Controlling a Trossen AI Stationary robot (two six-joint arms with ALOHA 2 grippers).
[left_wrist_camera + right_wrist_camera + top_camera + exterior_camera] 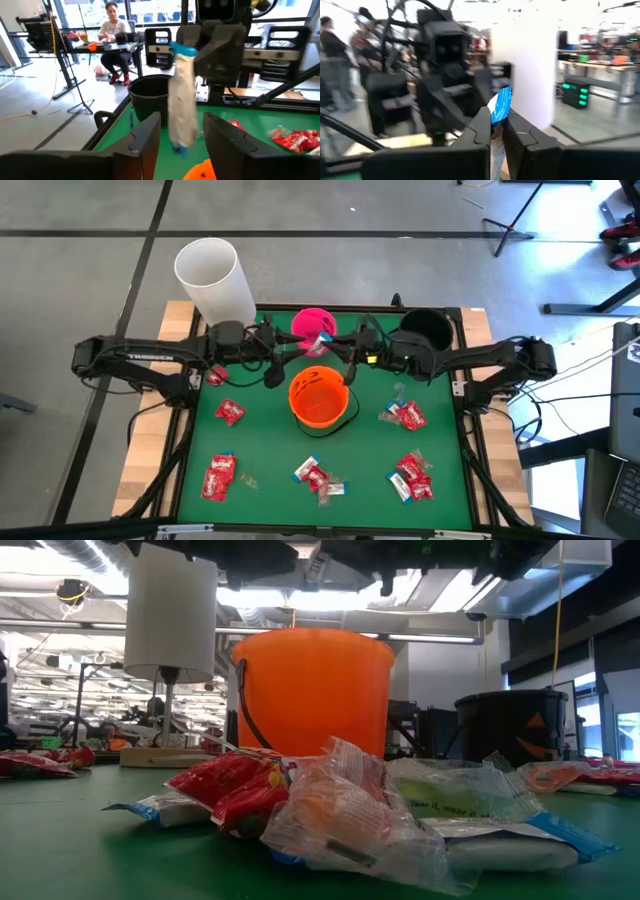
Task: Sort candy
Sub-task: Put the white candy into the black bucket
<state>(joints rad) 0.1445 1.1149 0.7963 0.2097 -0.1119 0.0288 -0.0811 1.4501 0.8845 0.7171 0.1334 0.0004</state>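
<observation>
A pale wrapped candy point(182, 100) with blue ends hangs in the air over the table's far middle, near the pink bucket point(312, 323). My right gripper point(496, 125) is shut on it, coming from the right. My left gripper point(182, 134) faces it from the left, open, with one finger on either side of the hanging candy and apart from it. In the high view the two grippers meet at the candy point(322, 340). Several red candies point(405, 415) lie in small heaps on the green mat. My right gripper pinches the candy's upper part, just below its blue end point(501, 106), between its two fingers. The fingers come about level from the table's right. The candy hangs down below them point(181, 125), upright and lifted clear of the table.
An orange bucket point(320, 400) stands mid-table, just nearer than the grippers, and a black bucket point(425, 330) at the far right. A white cylinder point(213, 280) stands at the far left. Candy heaps point(218, 477) point(315, 475) point(412, 477) lie along the near side.
</observation>
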